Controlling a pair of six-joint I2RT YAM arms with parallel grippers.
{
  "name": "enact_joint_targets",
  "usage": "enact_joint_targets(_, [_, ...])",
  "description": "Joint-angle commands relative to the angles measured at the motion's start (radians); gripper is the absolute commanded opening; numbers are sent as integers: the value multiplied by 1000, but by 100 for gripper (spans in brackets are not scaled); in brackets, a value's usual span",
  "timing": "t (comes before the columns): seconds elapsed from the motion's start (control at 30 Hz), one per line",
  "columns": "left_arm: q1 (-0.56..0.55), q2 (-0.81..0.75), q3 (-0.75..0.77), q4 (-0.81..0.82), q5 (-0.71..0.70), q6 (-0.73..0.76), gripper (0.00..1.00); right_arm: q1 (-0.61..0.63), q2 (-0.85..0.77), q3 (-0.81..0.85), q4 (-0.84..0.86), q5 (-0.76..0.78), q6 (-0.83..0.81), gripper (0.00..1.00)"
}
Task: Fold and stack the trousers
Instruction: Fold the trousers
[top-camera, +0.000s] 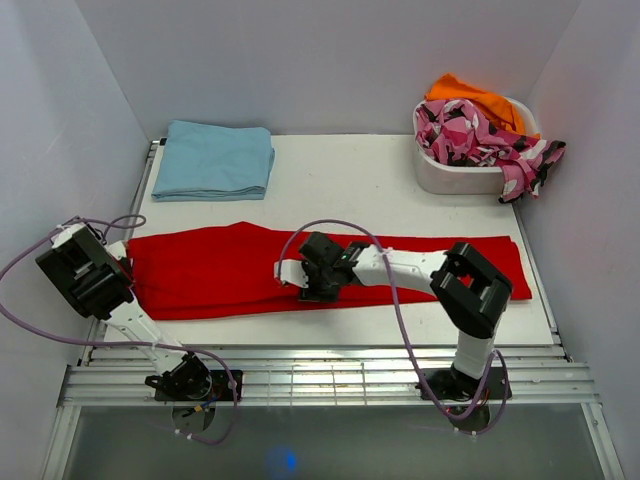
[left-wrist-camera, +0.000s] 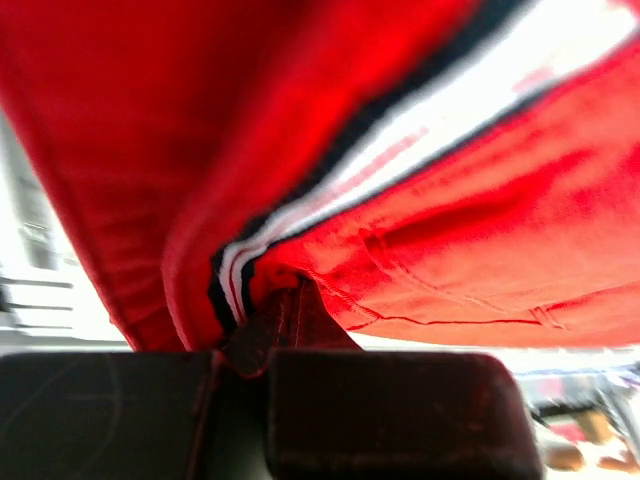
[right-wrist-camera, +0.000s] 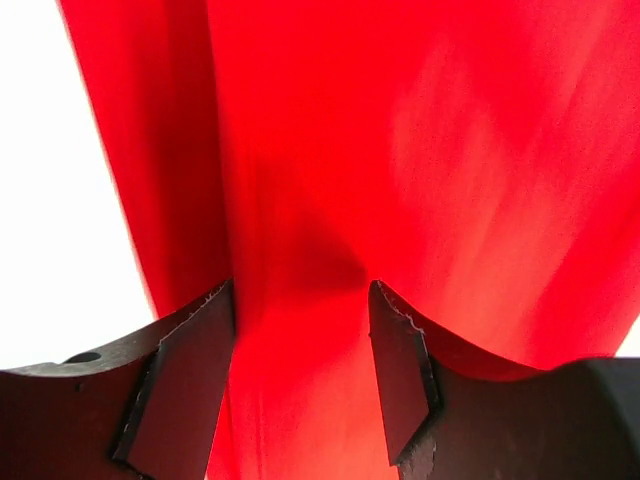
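Observation:
The red trousers (top-camera: 250, 265) lie stretched left to right across the white table (top-camera: 350, 175), folded lengthwise. My left gripper (top-camera: 130, 272) is at their left end, shut on a pinch of the trousers (left-wrist-camera: 480, 220) beside the white stripe (left-wrist-camera: 400, 135); its jaws meet on the fabric at the left gripper (left-wrist-camera: 265, 335). My right gripper (top-camera: 305, 280) is low over the middle of the trousers. In the right wrist view the right gripper (right-wrist-camera: 300, 300) is open, and flat red cloth (right-wrist-camera: 400, 150) lies between and beyond its dark fingers (right-wrist-camera: 190, 380).
A folded light blue garment (top-camera: 213, 160) lies at the back left. A white basket (top-camera: 455, 178) at the back right holds a pink-black-white patterned garment (top-camera: 480, 135) and an orange one (top-camera: 478, 97). Walls close in on three sides; a metal rail (top-camera: 320, 380) runs along the front.

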Motion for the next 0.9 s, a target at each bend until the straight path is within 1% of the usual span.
enact_joint_targets(0.0, [8,-1,29,327,-51,120,0,-75,-116,-52,-209,-124,0,60])
enact_joint_targets(0.03, [8,-14,34,322,-12,139,0,-113,-175,-63,-229,-138,0,59])
enact_joint_targets(0.1, [8,-34,39,313,37,192,1,-161,-239,-92,-267,-150,-6,57])
enact_joint_targets(0.13, [4,-55,46,299,54,212,8,-212,-298,-124,-284,-155,-20,57])
enact_joint_targets(0.17, [1,-66,52,285,83,270,16,-239,-325,-140,-300,-152,-60,56])
enact_joint_targets(0.2, [1,-81,59,267,125,307,35,-268,-351,-158,-327,-150,-80,54])
enact_joint_targets(0.23, [-1,-124,59,236,198,344,44,-333,-404,-193,-343,-155,-101,53])
enact_joint_targets(0.27, [-2,-147,65,213,249,388,52,-369,-432,-210,-355,-156,-123,52])
enact_joint_targets(0.3, [-1,-178,63,195,295,468,60,-409,-455,-224,-367,-164,-167,50])
enact_joint_targets(0.33, [-4,-211,59,183,368,494,70,-494,-496,-235,-401,-169,-190,49])
enact_joint_targets(0.37, [-5,-274,57,160,424,531,74,-541,-513,-247,-415,-172,-212,49])
enact_joint_targets(0.4, [-7,-307,60,126,480,616,76,-593,-527,-250,-429,-182,-250,48])
enact_joint_targets(0.43, [-22,-339,57,88,527,643,79,-695,-543,-247,-458,-187,-265,48])
enact_joint_targets(0.47, [-36,-403,48,71,606,666,81,-746,-546,-233,-475,-192,-276,47])
enact_joint_targets(0.5, [-54,-435,42,52,642,692,83,-800,-544,-223,-488,-204,-284,46])
enact_joint_targets(0.53, [-118,-469,30,41,662,709,85,-902,-537,-210,-504,-208,-289,45])
enact_joint_targets(0.57, [-161,-529,16,41,671,708,86,-947,-530,-197,-530,-211,-289,44])
enact_joint_targets(0.6, [-265,-558,-21,46,668,702,86,-1036,-517,-174,-535,-199,-281,41])
enact_joint_targets(0.7, [-433,-647,-113,148,621,573,86,-1171,-494,-143,-536,-152,-212,39])
enact_joint_targets(0.73, [-517,-660,-130,200,616,505,86,-1245,-481,-137,-535,-135,-168,39])
enact_joint_targets(0.77, [-550,-664,-147,224,607,470,86,-1276,-474,-135,-536,-118,-146,40])
enact_joint_targets(0.8, [-582,-664,-159,247,595,434,86,-1311,-471,-135,-550,-109,-128,43])
enact_joint_targets(0.83, [-617,-652,-180,285,593,403,86,-1381,-466,-135,-557,-107,-109,45])
enact_joint_targets(0.87, [-627,-641,-188,300,594,351,86,-1412,-466,-137,-562,-110,-82,46])
